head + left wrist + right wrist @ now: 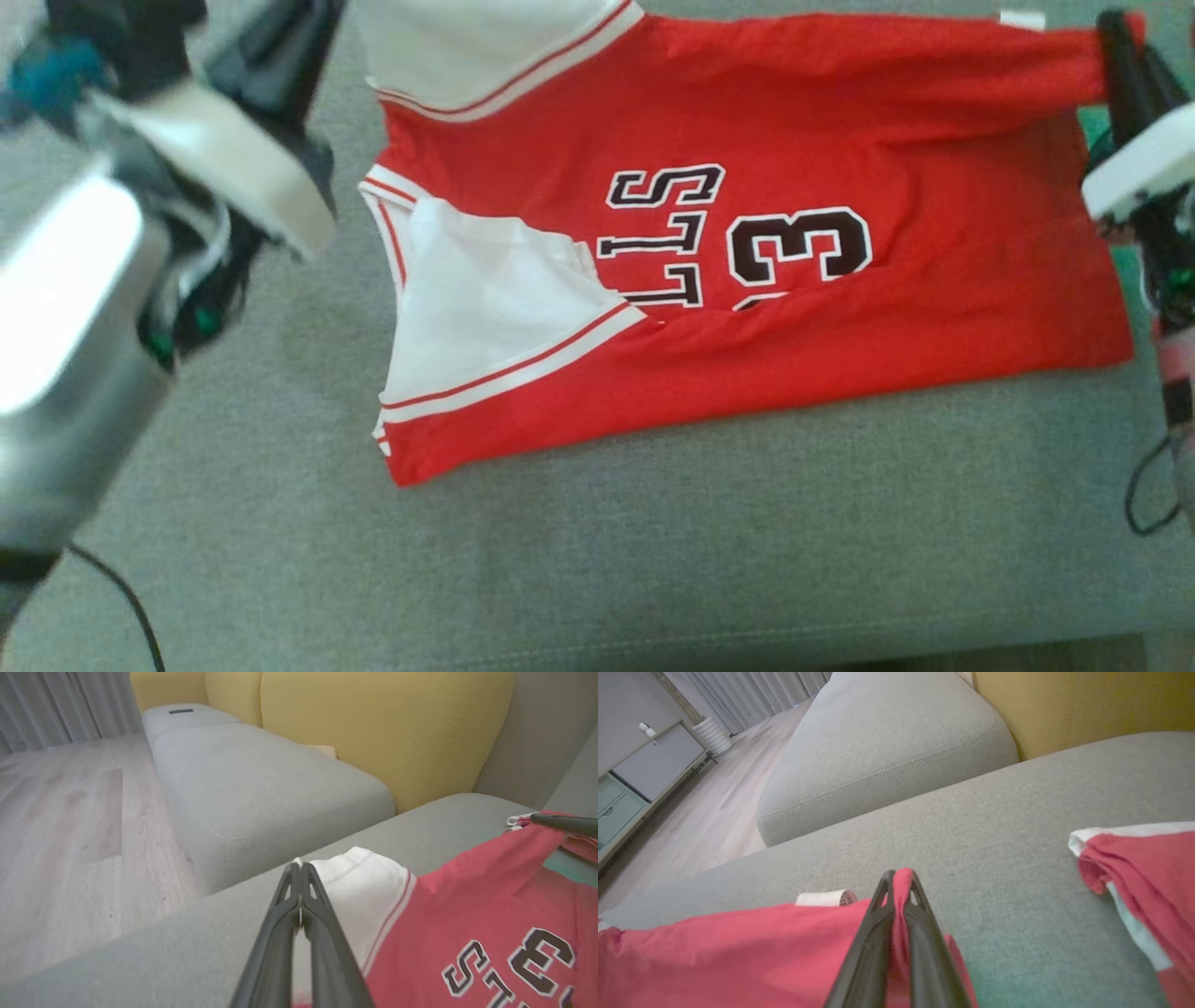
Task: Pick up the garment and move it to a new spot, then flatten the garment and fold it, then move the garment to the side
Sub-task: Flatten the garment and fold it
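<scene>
jersey (934, 308) pinched by left tool (299, 870), right tool (901, 879)

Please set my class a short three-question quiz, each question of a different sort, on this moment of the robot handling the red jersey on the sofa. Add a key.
1. True or false: the right gripper is shut on red fabric of the jersey.
2. Which part of the jersey does the left gripper pinch? A: white fabric. B: the black numeral. C: the red lower hem.
3. In one word: which numeral is printed on the jersey, which lies partly on the grey sofa seat?

Key: 1 true; 2 A; 3 three (3).
</scene>
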Robot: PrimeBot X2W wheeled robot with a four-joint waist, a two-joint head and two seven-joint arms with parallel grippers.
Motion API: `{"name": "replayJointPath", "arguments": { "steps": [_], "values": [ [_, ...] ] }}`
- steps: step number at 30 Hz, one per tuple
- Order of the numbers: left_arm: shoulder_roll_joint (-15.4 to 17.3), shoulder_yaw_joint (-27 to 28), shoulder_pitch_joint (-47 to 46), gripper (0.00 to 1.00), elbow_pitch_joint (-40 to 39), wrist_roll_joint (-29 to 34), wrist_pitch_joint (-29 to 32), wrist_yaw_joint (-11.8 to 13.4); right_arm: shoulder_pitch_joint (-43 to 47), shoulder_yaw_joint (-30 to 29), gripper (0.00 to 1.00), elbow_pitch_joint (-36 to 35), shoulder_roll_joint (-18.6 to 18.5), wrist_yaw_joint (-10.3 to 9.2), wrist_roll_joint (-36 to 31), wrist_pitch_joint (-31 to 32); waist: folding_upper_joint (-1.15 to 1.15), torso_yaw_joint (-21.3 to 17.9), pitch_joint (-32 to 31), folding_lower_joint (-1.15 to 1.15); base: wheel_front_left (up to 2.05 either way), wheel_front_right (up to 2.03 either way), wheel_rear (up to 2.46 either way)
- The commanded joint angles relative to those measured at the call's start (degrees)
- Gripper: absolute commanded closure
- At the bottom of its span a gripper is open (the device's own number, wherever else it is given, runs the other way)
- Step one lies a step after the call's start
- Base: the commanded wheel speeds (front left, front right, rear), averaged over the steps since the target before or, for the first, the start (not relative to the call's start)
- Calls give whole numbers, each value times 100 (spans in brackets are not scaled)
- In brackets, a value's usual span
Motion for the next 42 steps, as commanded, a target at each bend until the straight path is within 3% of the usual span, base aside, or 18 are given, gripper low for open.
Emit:
{"name": "replayJointPath", "arguments": {
  "steps": [1, 11, 26, 28, 30, 31, 32, 33, 34, 35, 42],
  "values": [
    [349, 339, -84, 100, -252, -45, -75, 82, 76, 45, 100, -287, -101, -5, 57, -72, 0, 65, -74, 0, 0, 0, 0],
    [715, 424, 1529, 100, -1578, -601, -244, 728, 1052, -211, 100, -930, -339, -5, 139, -349, 0, 325, -302, 0, 0, 0, 0],
    [633, 235, 2234, 100, -1875, -718, -432, 903, 1960, -608, 100, -1551, -290, -5, 44, -319, 0, 428, -342, 0, 0, 0, 0],
    [605, 198, 2276, 100, -1842, -727, -436, 893, 2060, -647, 85, -1605, -240, -5, 7, -297, 0, 417, -362, 0, 0, 0, 0],
    [577, 145, 2314, 100, -1802, -704, -438, 901, 2134, -688, 50, -1633, -218, -5, -19, -249, 0, 413, -397, 0, 0, 0, 0],
    [564, 119, 2333, 100, -1770, -685, -438, 918, 2174, -710, 7, -1649, -204, -5, -31, -230, 0, 413, -424, 0, 0, 0, 0],
    [545, 93, 2359, 96, -1732, -676, -437, 933, 2219, -738, 0, -1668, -187, -5, -49, -221, 0, 412, -457, 0, 0, 0, 0],
    [521, 65, 2405, 78, -1687, -708, -410, 945, 2275, -778, 0, -1689, -163, -5, -67, -217, 0, 410, -495, 0, 0, 0, 0],
    [506, 36, 2445, 7, -1644, -720, -390, 959, 2341, -814, 0, -1719, -137, -5, -79, -206, 0, 408, -538, 0, 0, 0, 0],
    [492, 9, 2480, 0, -1610, -716, -392, 968, 2417, -853, 0, -1754, -117, -5, -83, -189, 0, 406, -584, 0, 0, 0, 0],
    [398, -82, 2871, 0, -1433, -641, -571, 1161, 3048, -1128, 0, -1972, 43, -5, -184, -127, 0, 382, -1049, 0, 0, 0, 0]
  ]
}}
